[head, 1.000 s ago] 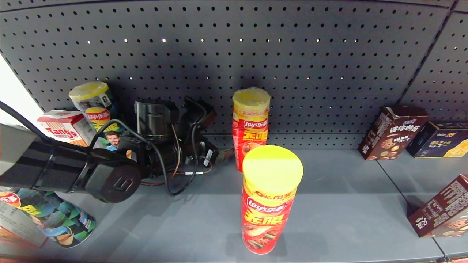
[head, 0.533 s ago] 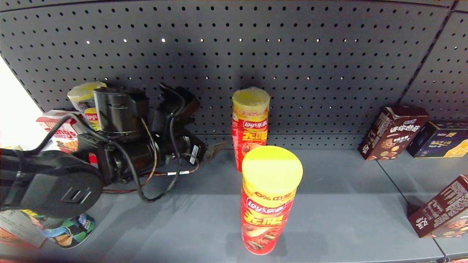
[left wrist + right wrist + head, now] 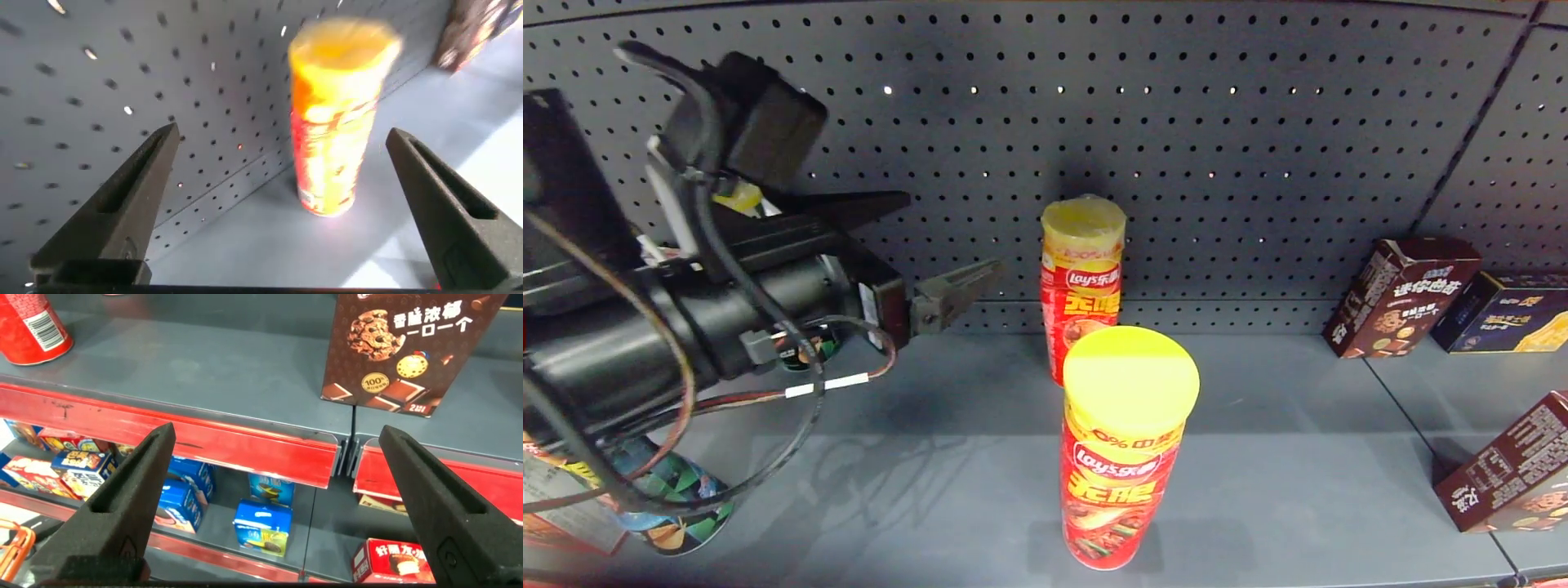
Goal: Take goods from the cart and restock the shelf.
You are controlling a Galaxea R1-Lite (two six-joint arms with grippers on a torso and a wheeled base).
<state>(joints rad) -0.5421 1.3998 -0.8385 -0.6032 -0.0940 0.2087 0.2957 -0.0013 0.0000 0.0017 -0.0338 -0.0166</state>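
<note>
Two red chip cans with yellow lids stand upright on the grey shelf [image 3: 1298, 457]. The back can [image 3: 1083, 286] is against the pegboard and the front can [image 3: 1125, 457] is nearer the shelf edge. My left gripper [image 3: 931, 245] hangs open and empty above the shelf, to the left of the back can and apart from it. In the left wrist view the back can [image 3: 335, 122] stands beyond the open left gripper [image 3: 283, 135]. My right gripper [image 3: 278, 433] is open and empty in front of the shelf's red edge strip [image 3: 245, 437].
A green chip can [image 3: 674, 502] stands at the shelf's front left, partly behind my left arm. Brown boxes [image 3: 1401, 294] stand and lean at the right. A brown cookie box [image 3: 400, 351] stands near the shelf edge, with blue packs [image 3: 261, 527] on the shelf below.
My left arm has risen and drawn back to the left, away from the back red can. It now covers the can and box at the back left. Both red cans stayed put.
</note>
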